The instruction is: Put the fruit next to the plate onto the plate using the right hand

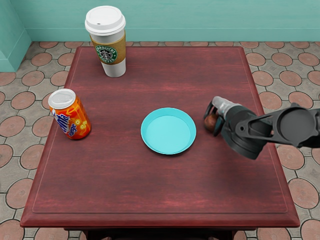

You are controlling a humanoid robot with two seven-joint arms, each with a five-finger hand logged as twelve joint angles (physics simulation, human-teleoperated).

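**Fruit in the right hand's grip, just off the plate's right edge**

The fruit point(211, 121), small, round and brown, sits just beside the right rim of the plate point(168, 132), close to it but outside it. From where I stand only part of it shows, because the right hand point(220, 116) is wrapped round it. The dark fingers point(219, 104) come down on both sides of it, so the hand is closed on the fruit. I cannot tell whether the fruit rests on the wood or is raised off it.

The right arm point(280, 127), dark grey and bulky, reaches in from the right edge and crosses the table's right border to get there.

The plate is a shallow turquoise dish lying flat near the middle of the dark red wooden table point(150, 190).

Well away on the left side, an orange soda can point(71, 115) stands leaning a little. Further back, near the far left corner, stands a tall paper coffee cup point(107, 42) with a white lid and a green logo.

A floor of rounded brown tiles point(20, 100) surrounds the table, with a teal wall point(200, 12) behind.
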